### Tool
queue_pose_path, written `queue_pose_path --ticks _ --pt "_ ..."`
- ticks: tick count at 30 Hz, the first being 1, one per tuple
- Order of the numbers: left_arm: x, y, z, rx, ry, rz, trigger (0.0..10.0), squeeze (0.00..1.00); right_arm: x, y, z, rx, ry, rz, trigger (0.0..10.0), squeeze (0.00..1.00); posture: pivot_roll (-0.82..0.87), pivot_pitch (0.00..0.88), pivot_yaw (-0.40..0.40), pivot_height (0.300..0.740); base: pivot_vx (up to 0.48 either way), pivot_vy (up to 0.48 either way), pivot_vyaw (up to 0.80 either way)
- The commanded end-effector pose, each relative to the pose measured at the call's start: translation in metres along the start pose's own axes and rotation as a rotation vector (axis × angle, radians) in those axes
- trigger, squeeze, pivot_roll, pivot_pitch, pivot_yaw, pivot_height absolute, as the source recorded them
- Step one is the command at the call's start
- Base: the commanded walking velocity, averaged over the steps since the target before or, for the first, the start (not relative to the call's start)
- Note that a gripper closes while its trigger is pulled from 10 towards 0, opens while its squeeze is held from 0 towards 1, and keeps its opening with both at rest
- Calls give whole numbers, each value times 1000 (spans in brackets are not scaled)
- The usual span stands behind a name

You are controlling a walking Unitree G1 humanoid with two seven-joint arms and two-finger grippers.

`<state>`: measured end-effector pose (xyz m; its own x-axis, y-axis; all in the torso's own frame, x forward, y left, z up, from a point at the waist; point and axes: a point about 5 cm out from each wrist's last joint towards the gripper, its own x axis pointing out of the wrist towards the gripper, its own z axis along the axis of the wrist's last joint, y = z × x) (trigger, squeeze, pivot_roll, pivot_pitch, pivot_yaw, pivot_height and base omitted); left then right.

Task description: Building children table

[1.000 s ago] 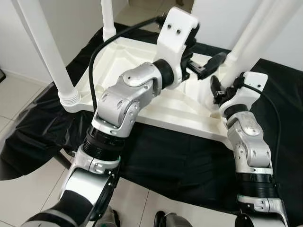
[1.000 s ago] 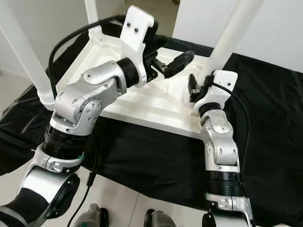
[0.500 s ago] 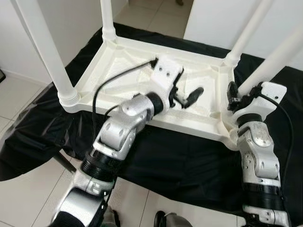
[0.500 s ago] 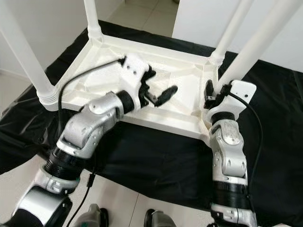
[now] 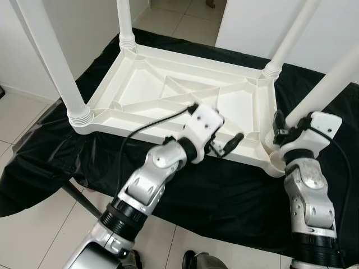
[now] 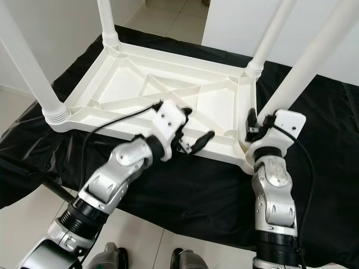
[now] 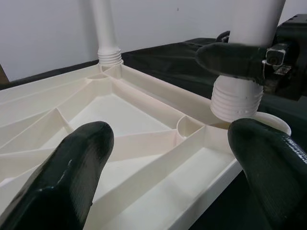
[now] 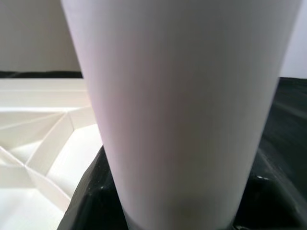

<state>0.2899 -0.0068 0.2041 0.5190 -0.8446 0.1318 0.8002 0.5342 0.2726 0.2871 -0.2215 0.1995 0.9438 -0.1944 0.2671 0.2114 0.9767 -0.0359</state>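
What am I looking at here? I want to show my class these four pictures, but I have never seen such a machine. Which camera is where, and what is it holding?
This is a humanoid robot with two silver arms, each ending in a gripper of two black fingers. The two wide pictures come from a stereo camera on its head, looking down. The other two come from cameras on its wrists, looking along the fingers.

Before it, a white plastic table lies upside down on a black cloth, with its legs pointing up. The right gripper is closed around the near right leg just above its corner socket; that leg looms large in the right wrist view. The left gripper hovers open at the table's near edge, holding nothing.
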Motion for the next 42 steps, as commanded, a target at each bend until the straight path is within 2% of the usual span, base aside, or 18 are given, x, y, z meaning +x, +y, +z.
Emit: queue_pose_path --ticks 1,5,9,19,29,34,38,42 --pt "2 -10 -2 2 -9 -65 10000 0 -2 0 1 -10 -12 6 10000 0 20 104 -69 740 0 0 0" --pt "-4 -36 -14 -50 7 -187 10000 0 -1 -2 1 -14 -6 7 10000 0 20 103 -70 740 0 0 0" --pt "-6 -43 -18 -50 6 -237 10000 0 -2 -4 3 -26 -13 13 10000 0 16 106 -66 740 0 0 0" --pt "-6 -44 -15 -70 -19 -254 10000 0 -9 -7 -6 -28 19 -12 10000 0 10 124 -55 740 0 0 0" --pt "-3 -45 -22 -91 -10 -239 10000 0 -14 -9 -14 -24 47 -33 10000 0 1 130 -48 740 0 0 0" --pt "-1 -44 -19 -121 -31 -221 10000 0 -19 -8 -19 -19 66 -36 10000 0 -4 130 -52 740 0 0 0" --pt "-2 -41 -16 -117 -35 -221 10000 0 -31 -8 -30 10 102 -52 10000 0 -2 138 -46 740 0 0 0" --pt "-3 -39 -16 -111 -34 -222 10000 0 -34 -8 -33 13 110 -65 10000 0 -2 139 -44 740 0 0 0"
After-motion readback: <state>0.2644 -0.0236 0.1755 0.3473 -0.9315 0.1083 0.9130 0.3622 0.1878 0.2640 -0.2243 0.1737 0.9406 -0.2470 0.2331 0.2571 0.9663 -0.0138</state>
